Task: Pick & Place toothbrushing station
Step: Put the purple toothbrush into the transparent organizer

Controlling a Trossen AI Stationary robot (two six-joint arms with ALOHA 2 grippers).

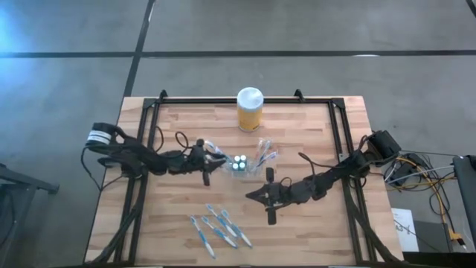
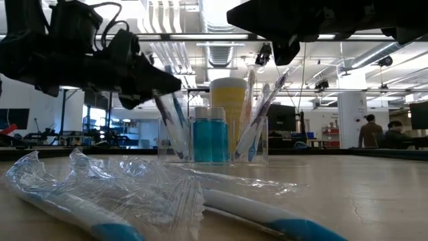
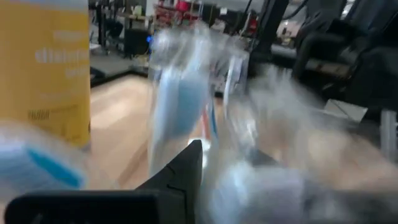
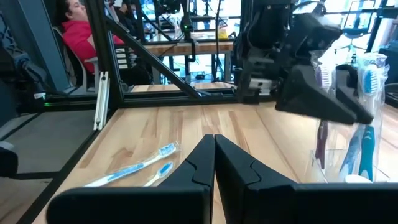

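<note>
The clear holder (image 1: 239,165) stands upright mid-table with four blue white-capped tubes (image 2: 209,137) in it and wrapped toothbrushes (image 2: 264,110) leaning out of its right side. Two more toothbrushes lean out of its left side, right under my left gripper (image 2: 170,86). That gripper (image 1: 214,158) reaches in level from the table's left. My right gripper (image 1: 251,195) hovers shut and empty, nearer the front edge, to the right of the holder. Several loose toothbrushes (image 1: 219,227) lie flat near the front. My left gripper (image 3: 224,168) has the upper end of a wrapped toothbrush (image 3: 249,186) between its parted fingers, coming level from the table's left. The toothbrush's lower end stands in the holder. Blur hides whether the fingers touch it.
A yellow jar with a white lid (image 1: 249,109) stands behind the holder toward the far edge. Crumpled clear wrap (image 2: 114,181) lies on the loose toothbrushes in front. A black frame (image 1: 149,112) borders the table. People sit and stand in the room beyond (image 4: 74,31).
</note>
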